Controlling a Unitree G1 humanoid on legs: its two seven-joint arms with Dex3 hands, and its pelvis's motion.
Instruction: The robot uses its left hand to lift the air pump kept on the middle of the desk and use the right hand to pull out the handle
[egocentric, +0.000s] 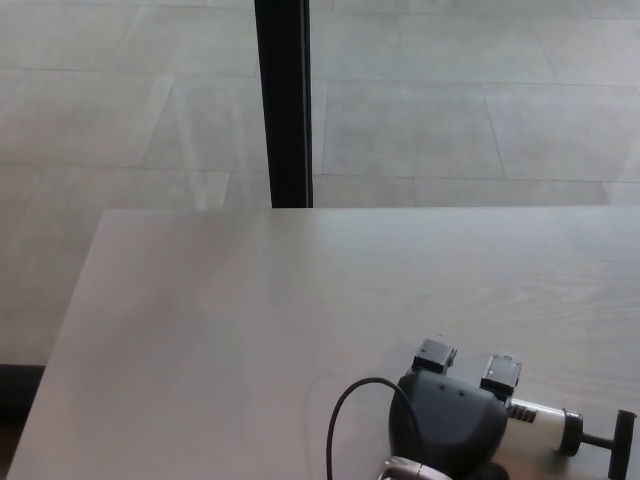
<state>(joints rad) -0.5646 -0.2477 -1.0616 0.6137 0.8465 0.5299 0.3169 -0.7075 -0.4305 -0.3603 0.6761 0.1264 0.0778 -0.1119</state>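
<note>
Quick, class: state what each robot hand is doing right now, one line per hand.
Left hand: spread wide at the air pump, covering most of its clear barrel.
Right hand: not in view.
</note>
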